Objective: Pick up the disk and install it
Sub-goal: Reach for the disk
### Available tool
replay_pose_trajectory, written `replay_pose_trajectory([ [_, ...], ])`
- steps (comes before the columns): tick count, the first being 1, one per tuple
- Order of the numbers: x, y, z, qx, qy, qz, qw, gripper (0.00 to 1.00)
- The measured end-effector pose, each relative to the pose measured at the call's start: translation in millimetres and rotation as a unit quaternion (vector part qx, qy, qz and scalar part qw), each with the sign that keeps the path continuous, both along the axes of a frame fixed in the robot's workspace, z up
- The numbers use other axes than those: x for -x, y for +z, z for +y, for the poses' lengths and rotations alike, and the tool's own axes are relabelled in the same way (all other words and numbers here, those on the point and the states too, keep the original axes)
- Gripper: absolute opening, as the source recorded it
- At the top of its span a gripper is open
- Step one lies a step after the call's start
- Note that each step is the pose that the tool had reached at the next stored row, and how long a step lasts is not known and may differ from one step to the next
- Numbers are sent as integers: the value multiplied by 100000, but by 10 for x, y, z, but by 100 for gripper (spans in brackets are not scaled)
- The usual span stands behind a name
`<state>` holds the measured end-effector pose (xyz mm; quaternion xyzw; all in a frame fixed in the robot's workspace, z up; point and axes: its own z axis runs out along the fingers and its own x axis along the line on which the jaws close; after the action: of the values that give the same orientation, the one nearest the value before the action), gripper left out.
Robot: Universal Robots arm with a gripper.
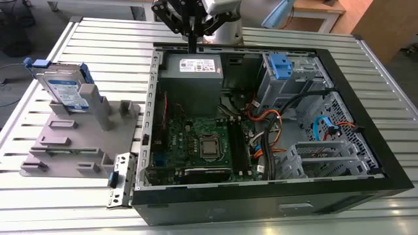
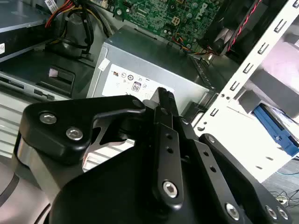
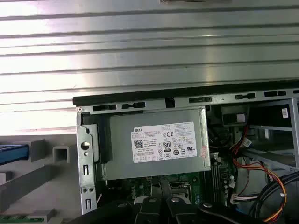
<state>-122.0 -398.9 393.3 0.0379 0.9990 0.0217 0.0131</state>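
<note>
Where it rests in the rack (image 1: 65,147), the disk (image 1: 65,93) stands edgewise.

An open computer case (image 1: 261,208) lies on its side on the slatted metal surface (image 1: 104,44), toward the exterior view's right edge. Inside are a grey power supply (image 1: 193,73) with a white sticker, a green motherboard (image 1: 196,142) beside it, orange cables (image 1: 267,117) and a bare blue clip (image 1: 279,66) in a drive bay. A grey moulded fixture (image 1: 72,147) rests near the surface's opposite edge.
</note>
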Motion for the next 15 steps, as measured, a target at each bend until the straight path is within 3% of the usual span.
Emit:
replay_pose_trajectory([
  [15, 22, 0, 0, 0, -5, -2, 100000, 11],
])
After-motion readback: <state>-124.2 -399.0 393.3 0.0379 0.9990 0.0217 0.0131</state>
